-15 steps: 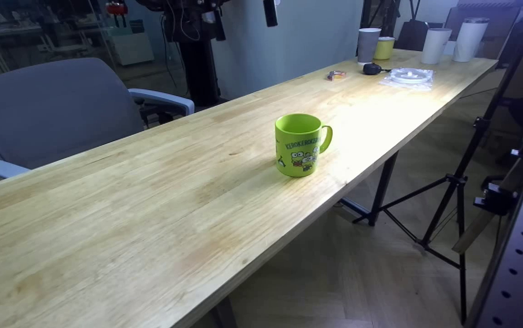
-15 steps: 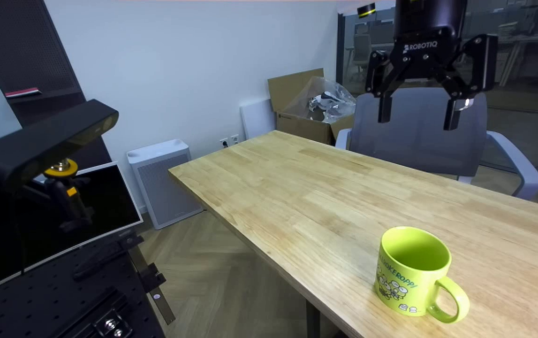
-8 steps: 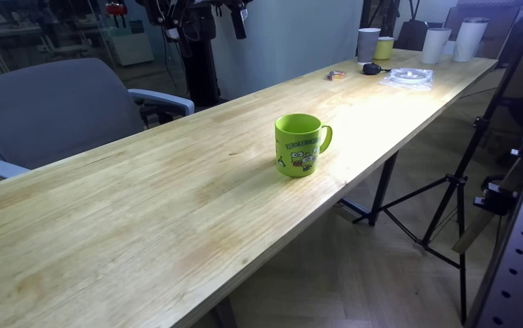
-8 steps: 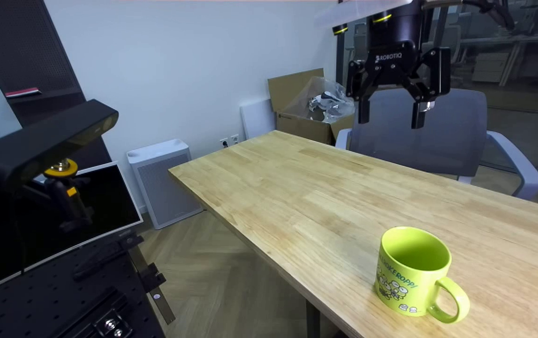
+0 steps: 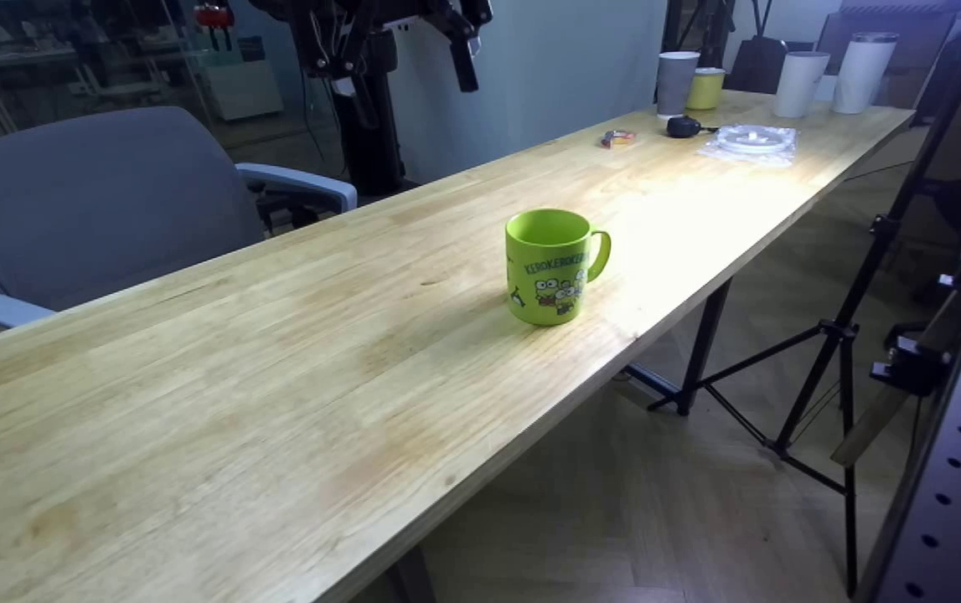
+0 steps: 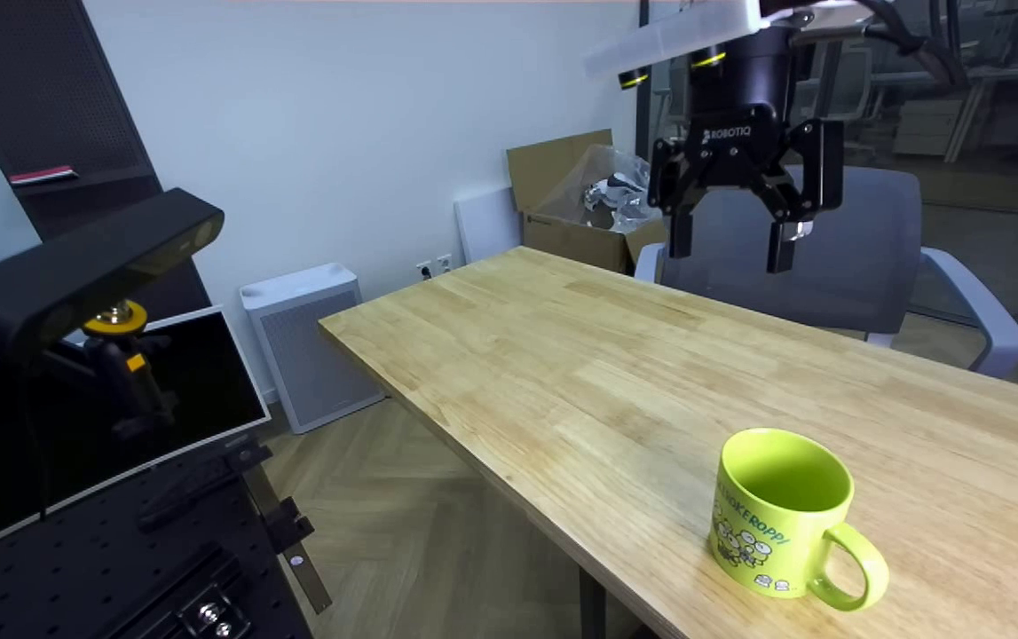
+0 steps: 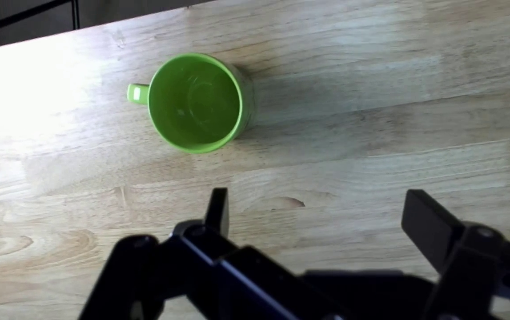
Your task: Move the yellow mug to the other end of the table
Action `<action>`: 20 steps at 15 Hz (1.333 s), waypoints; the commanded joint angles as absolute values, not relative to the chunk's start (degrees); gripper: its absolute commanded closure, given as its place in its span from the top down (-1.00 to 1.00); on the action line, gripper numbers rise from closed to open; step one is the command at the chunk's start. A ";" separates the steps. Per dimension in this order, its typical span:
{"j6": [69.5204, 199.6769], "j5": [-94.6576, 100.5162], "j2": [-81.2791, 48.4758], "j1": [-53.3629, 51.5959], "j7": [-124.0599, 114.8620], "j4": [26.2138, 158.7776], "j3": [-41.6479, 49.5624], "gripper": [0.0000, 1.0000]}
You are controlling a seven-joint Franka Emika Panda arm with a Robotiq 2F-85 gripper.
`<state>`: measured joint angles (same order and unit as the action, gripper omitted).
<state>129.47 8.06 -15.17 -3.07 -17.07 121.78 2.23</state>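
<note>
Hovering above the table point(image 6: 562, 355), the gripper point(image 7: 317, 193) holds its jaws wide apart, only air between. The yellow mug point(image 7: 194, 104) stands upright on the table, clear of the fingers point(image 7: 430, 226), at ten o'clock from the gripper in the wrist view, its handle point(image 7: 138, 94) toward nine o'clock.

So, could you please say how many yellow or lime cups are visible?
2: in an exterior view, the lime mug in front and the yellow cup partly behind the gray cup. Others may be hidden.
</note>
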 commanded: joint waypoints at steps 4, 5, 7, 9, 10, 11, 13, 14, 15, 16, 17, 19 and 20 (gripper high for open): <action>128.19 8.84 -9.80 -3.13 -20.17 128.35 3.18 1.00; 128.29 8.85 -9.19 -3.04 -20.25 129.27 3.17 1.00; 128.00 8.69 -8.11 -2.82 -20.30 130.86 3.11 1.00; 128.63 8.68 -7.11 -2.50 -20.06 132.69 3.11 1.00; 129.32 8.58 -6.89 -2.18 -19.41 133.48 3.15 1.00; 129.99 8.57 -6.75 -1.93 -19.21 134.14 3.21 1.00; 131.44 8.55 -7.11 -1.39 -18.80 135.22 3.40 1.00; 131.94 8.42 -7.29 -1.14 -18.45 135.60 3.49 1.00; 132.47 8.30 -7.48 -0.89 -18.32 135.95 3.62 1.00; 133.69 8.26 -7.60 -0.54 -17.76 136.48 3.77 1.00; 134.51 8.27 -7.74 -0.26 -17.63 136.81 3.90 1.00; 136.11 7.92 -8.02 0.39 -17.27 137.36 4.20 1.00; 137.04 7.98 -8.08 0.62 -17.18 137.68 4.37 1.00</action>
<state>134.62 7.98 -8.64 -0.14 -17.57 136.36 3.91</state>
